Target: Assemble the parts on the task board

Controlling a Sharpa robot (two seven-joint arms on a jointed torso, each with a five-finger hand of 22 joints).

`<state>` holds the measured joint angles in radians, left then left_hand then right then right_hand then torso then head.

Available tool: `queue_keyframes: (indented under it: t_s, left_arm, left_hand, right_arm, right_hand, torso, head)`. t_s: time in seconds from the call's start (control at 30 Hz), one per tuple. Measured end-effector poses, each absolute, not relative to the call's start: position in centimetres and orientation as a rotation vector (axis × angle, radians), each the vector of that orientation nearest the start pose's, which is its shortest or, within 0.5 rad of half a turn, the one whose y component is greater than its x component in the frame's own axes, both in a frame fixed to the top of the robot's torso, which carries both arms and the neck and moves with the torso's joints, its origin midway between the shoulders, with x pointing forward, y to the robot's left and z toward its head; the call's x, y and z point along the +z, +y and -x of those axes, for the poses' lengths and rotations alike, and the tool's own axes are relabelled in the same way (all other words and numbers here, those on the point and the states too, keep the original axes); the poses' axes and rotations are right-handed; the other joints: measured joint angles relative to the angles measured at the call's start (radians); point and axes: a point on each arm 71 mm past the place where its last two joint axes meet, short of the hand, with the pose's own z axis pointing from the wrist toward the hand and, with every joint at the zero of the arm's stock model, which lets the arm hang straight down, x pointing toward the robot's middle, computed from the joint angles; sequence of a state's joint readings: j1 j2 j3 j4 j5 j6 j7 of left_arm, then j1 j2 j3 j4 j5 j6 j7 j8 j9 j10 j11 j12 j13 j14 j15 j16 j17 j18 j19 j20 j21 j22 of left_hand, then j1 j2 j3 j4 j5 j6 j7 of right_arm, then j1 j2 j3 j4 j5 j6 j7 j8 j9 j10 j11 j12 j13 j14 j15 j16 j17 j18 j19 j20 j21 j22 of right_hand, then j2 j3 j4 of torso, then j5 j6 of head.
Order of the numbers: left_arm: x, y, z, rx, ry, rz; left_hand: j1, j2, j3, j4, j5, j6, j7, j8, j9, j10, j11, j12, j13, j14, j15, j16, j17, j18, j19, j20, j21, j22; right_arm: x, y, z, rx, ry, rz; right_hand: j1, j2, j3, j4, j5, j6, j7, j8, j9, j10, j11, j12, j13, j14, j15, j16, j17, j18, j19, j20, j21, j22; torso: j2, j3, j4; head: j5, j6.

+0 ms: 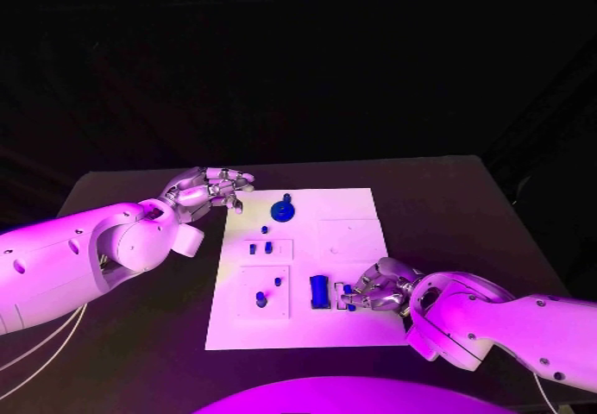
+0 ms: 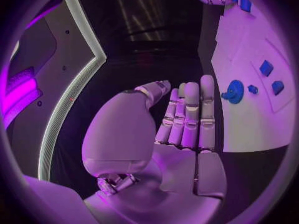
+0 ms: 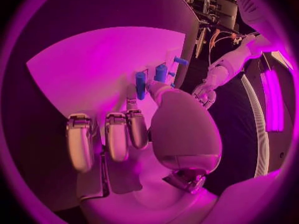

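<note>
Our right hand (image 1: 377, 287) pinches a small blue part (image 1: 349, 301) over the task board (image 1: 348, 259) to seat it, while our left hand (image 1: 205, 188), fingers apart and empty, waits beside the board's far corner on the desk (image 1: 137, 194).

**A:** What colour is the task board (image 1: 336, 259)?

**B:** White and plain, with no pattern. It sits on a black surface (image 1: 137, 328).

**A:** And the small parts?

**B:** All blue. There is a round blue gear (image 1: 284, 210), a dark blue block (image 1: 320, 291), several tiny blue pegs (image 1: 260, 248) and one blue knob (image 1: 261, 298).

**A:** What about the robot?

**B:** The left robot hand (image 1: 209, 188) is silver. The right robot hand (image 1: 380, 286) is silver too. Both arms are white.
</note>
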<state>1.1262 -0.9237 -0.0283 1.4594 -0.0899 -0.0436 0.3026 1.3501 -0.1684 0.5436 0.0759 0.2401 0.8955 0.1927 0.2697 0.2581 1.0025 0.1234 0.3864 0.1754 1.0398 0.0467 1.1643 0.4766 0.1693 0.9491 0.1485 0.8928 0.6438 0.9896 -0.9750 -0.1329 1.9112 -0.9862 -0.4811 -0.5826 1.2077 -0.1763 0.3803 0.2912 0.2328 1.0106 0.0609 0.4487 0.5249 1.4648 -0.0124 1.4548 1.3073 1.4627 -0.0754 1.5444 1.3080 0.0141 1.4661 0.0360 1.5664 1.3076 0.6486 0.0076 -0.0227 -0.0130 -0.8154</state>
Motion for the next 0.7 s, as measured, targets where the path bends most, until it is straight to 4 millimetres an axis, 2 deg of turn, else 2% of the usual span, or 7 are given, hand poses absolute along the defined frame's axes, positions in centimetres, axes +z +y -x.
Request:
queue_keyframes:
  t_s: [0.63, 0.7]
  left_arm:
    - [-21.63, 25.39, -47.83, -1.588, 1.639, 1.098]
    - [-21.63, 25.38, -47.83, -1.589, 1.639, 1.097]
  left_hand:
    - [0.0, 0.0, 0.0, 0.0, 0.0, 0.0, 0.0, 0.0, 0.0, 0.0, 0.0, 0.0, 0.0, 0.0, 0.0, 0.0, -0.001, 0.0, 0.0, 0.0, 0.0, -0.001]
    - [0.0, 0.0, 0.0, 0.0, 0.0, 0.0, 0.0, 0.0, 0.0, 0.0, 0.0, 0.0, 0.0, 0.0, 0.0, 0.0, -0.001, 0.0, 0.0, 0.0, 0.0, -0.001]
  right_arm:
    - [-28.62, -17.83, -34.51, 0.585, 2.208, -0.637]
    - [-28.62, -17.81, -34.56, 0.584, 2.205, -0.632]
  right_hand:
    - [-0.009, 0.001, -0.009, -0.002, 0.0, 0.0, 0.0, 0.0, 0.001, 0.0, 0.0, 0.0, 0.001, 0.0, 0.0, 0.0, 0.0, 0.0, 0.0, 0.0, 0.0, 0.0]
    - [-0.015, -0.005, -0.014, -0.003, -0.001, 0.0, 0.0, 0.001, 0.001, 0.0, 0.0, 0.0, 0.001, 0.0, 0.0, 0.0, 0.0, 0.0, 0.0, 0.0, 0.0, 0.0]
  torso:
    - [0.0, -0.0003, -0.0007]
    - [0.0, -0.0003, -0.0007]
  head:
    - [0.004, -0.003]
    - [0.004, -0.003]
